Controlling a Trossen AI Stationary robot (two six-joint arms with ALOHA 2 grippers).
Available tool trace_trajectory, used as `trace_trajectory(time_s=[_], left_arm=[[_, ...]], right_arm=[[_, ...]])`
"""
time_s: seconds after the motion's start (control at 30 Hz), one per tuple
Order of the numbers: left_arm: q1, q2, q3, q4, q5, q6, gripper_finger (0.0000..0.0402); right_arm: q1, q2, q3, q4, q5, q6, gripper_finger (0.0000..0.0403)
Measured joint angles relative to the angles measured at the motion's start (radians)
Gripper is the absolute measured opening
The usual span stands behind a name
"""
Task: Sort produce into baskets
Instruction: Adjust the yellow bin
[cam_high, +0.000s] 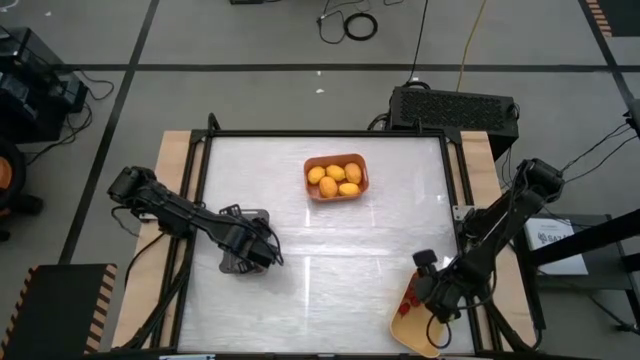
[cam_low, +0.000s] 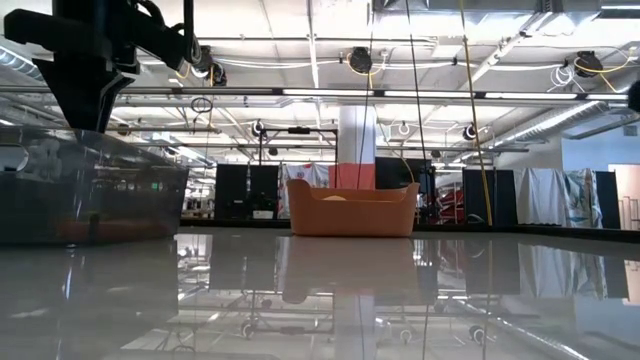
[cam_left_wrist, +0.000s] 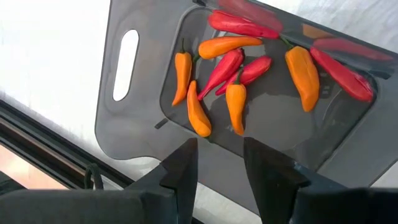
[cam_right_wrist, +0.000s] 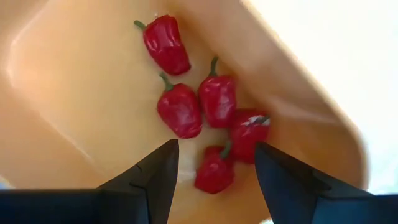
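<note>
The orange basket (cam_high: 336, 177) stands at the far middle of the table and holds several yellow-orange round fruits (cam_high: 335, 180). My left gripper (cam_left_wrist: 219, 144) is open and points down over the dark grey basket (cam_left_wrist: 143, 81). Several red and orange chili pieces (cam_left_wrist: 227, 68) lie on that basket's floor. My right gripper (cam_right_wrist: 216, 149) hangs open over the yellow basket (cam_right_wrist: 74, 81) at the near right corner. Several red peppers (cam_right_wrist: 186, 109) lie in it. One pepper (cam_right_wrist: 214, 171) lies below the gap between the right fingers, apart from them.
The white tabletop (cam_high: 340, 260) lies bare between the three baskets. A black frame (cam_high: 452, 200) runs round it. A black box (cam_high: 455, 105) stands beyond the far right corner. In the low view the grey basket (cam_low: 90, 195) stands left and the orange one (cam_low: 352, 210) mid-table.
</note>
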Motion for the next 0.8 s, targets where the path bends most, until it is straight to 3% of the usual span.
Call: trace_trajectory(time_s=[0.37, 0.6, 0.8], left_arm=[[0.000, 0.000, 0.000, 0.000, -0.008, 0.000, 0.0137], [0.000, 0.000, 0.000, 0.000, -0.033, 0.001, 0.0137], [0.000, 0.000, 0.000, 0.001, -0.050, 0.001, 0.0137]], right_arm=[[-0.060, 0.000, 0.000, 0.037, 0.103, -0.400, 0.0201], [-0.065, 0.000, 0.000, 0.195, 0.102, -0.746, 0.0201], [-0.061, 0.000, 0.000, 0.225, 0.096, -0.948, 0.0201]])
